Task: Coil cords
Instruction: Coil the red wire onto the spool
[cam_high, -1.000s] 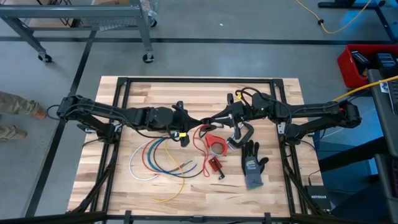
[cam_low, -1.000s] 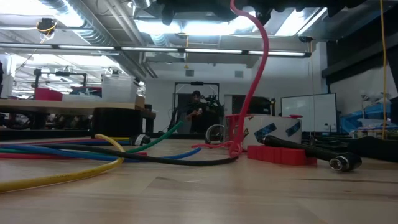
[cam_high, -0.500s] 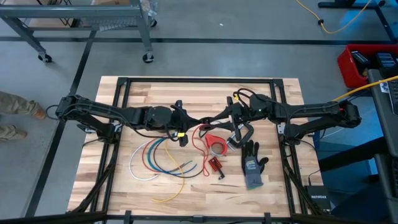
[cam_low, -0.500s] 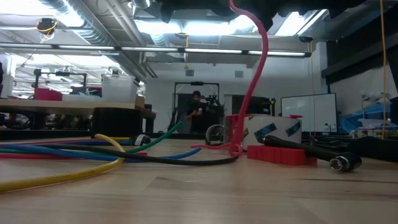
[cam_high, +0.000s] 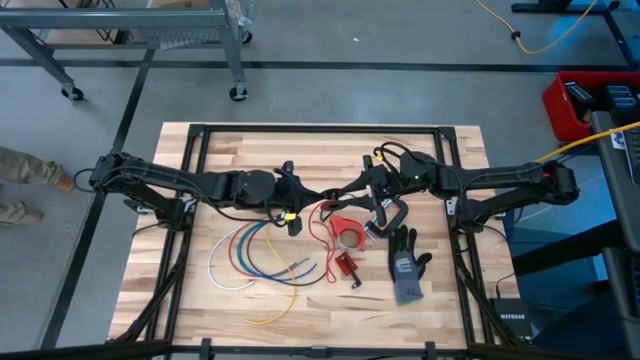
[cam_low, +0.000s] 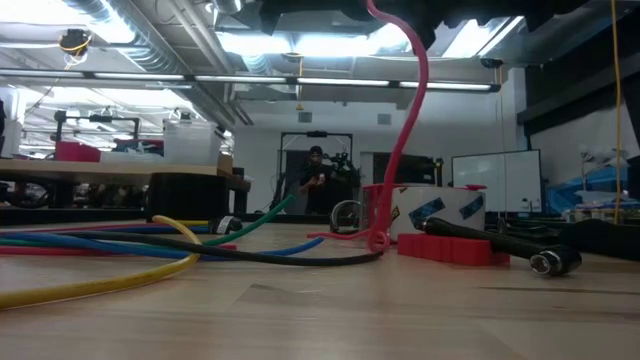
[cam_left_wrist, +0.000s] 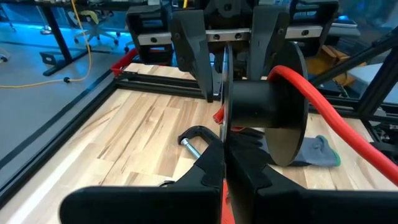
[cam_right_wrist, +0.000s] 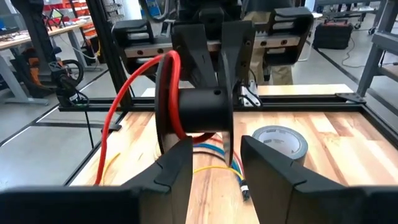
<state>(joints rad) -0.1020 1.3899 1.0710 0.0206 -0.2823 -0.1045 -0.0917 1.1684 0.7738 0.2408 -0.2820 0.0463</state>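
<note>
Black spool hangs mid-table between the grippers: left gripper pinches its flange, fingers pressed together; right gripper spread astride it. Red cord drops from it to the table.

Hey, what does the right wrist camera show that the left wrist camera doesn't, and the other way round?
Only the right wrist view shows the grey tape roll, the loose coloured cords lying on the table, and the right gripper up close, open. Only the left wrist view shows the C-clamp, the grey glove, and the left gripper up close, shut on the spool's flange. Both show the black spool carrying the red cord.
</note>
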